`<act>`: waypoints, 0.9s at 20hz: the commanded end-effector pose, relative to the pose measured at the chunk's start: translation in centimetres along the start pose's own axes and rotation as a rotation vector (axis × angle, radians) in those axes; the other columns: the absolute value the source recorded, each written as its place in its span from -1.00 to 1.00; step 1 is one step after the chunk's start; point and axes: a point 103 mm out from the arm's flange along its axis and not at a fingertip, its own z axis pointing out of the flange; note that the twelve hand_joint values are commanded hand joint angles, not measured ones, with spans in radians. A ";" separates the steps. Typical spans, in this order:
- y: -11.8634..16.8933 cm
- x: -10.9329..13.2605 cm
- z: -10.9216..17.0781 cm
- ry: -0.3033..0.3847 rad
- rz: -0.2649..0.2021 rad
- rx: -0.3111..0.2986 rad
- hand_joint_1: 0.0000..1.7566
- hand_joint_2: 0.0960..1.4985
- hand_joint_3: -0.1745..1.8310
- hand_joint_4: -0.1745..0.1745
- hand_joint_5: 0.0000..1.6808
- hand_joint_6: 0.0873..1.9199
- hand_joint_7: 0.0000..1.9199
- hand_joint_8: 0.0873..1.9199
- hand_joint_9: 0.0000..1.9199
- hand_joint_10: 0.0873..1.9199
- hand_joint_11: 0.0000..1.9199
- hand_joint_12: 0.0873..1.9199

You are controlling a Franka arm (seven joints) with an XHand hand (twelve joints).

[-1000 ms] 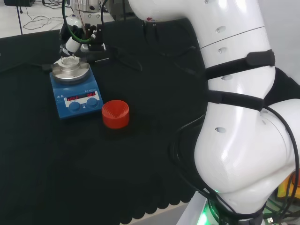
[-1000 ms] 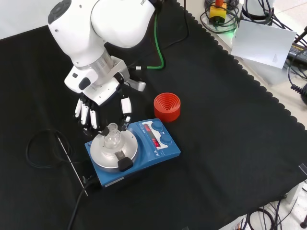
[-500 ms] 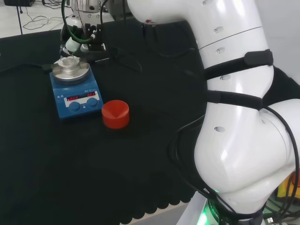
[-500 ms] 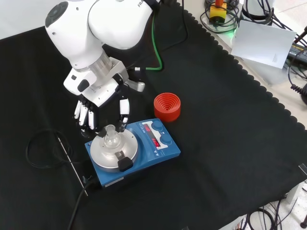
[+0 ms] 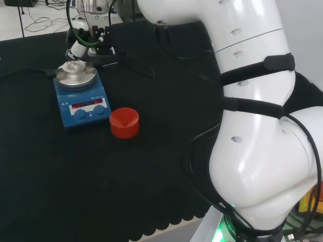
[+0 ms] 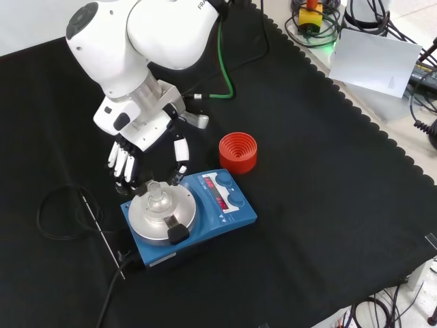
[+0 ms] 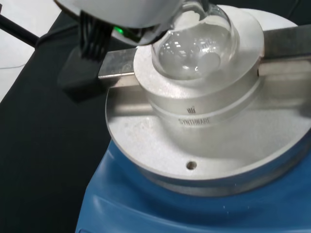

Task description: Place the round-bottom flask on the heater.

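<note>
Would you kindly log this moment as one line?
flask: seated on heater | hand: open, beside flask neck | stand: empty

Engraved lettering with a small mark above it stands on the side of the metal block (image 7: 194, 116) on top of the heater (image 6: 235, 212), seen in the wrist view. Two red lit number displays (image 5: 84, 105) sit on the heater's blue front panel, with digits too small to tell. Dark letters (image 6: 203, 5) stand on the white arm link (image 6: 164, 31) at the far edge of the front view, cut off by the frame.

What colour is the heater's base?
Blue, under a silver top plate; the heater shows best in the front view.
</note>
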 end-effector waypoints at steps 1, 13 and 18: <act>-1.8 0.3 -0.5 -0.006 0.002 -0.017 0.12 -0.28 -0.14 -0.40 -0.20 -0.23 -0.55 -0.30 -0.30 -0.43 -0.50 0.32; -7.9 1.5 -3.7 -0.019 0.039 -0.115 0.11 -0.29 -0.14 -0.41 -0.23 -0.24 -0.56 -0.30 -0.31 -0.42 -0.51 0.33; -10.1 2.6 -4.0 -0.029 0.046 -0.123 0.10 -0.28 -0.14 -0.41 -0.24 -0.24 -0.56 -0.30 -0.32 -0.42 -0.51 0.33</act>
